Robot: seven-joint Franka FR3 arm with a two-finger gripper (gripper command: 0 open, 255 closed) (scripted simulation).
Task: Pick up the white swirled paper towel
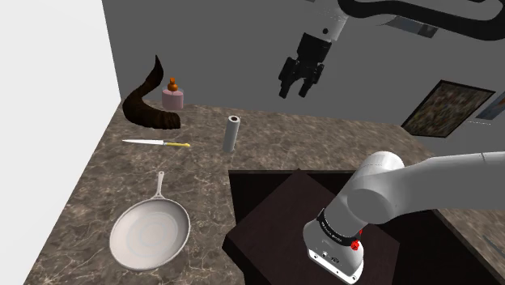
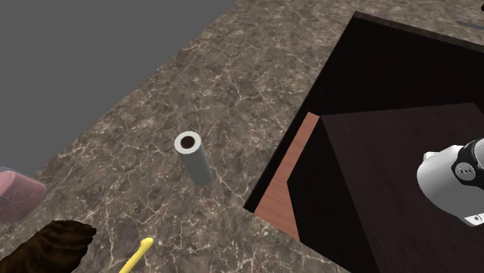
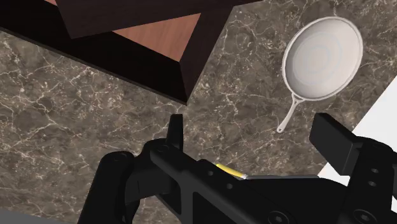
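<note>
The paper towel roll is a slim grey-white cylinder standing upright on the marble counter, its hollow core seen from above in the second exterior view. My black gripper hangs high in the air, above the roll and toward the shoulder view's right, well apart from it. Its fingers stand open with nothing between them. In the wrist view the gripper looks down on the counter from a height, with marble and the knife's yellow handle seen below between the fingers.
A yellow-handled knife lies left of the roll, and a pale frying pan sits nearer the front edge. A dark brown horn-shaped object and a pink item stand by the back wall. The dark stand borders the counter.
</note>
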